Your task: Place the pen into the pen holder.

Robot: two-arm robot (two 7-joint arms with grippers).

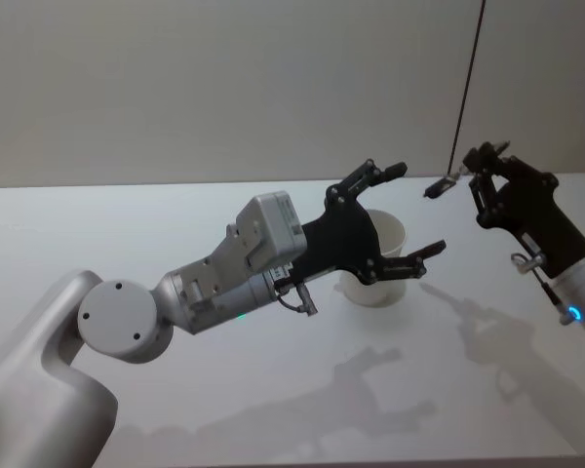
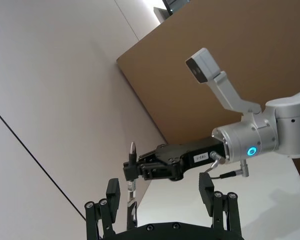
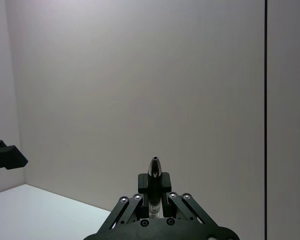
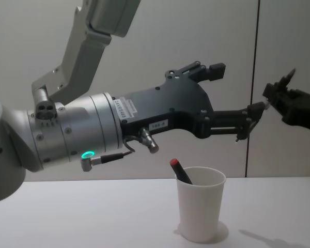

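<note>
The pen holder, a white paper cup, stands on the table. A pen with a red end leans inside it. My left gripper hovers open over the cup, empty, its fingers spread wide. To the right and higher, my right gripper is shut on a silver-tipped pen. That pen's tip sticks out between the shut fingers. The left wrist view shows the same pen held in the right gripper, beyond my own open gripper.
The white table stretches out around the cup. A plain wall stands behind it, with a thin dark seam running down at the right. A finger of my left gripper shows in the right wrist view.
</note>
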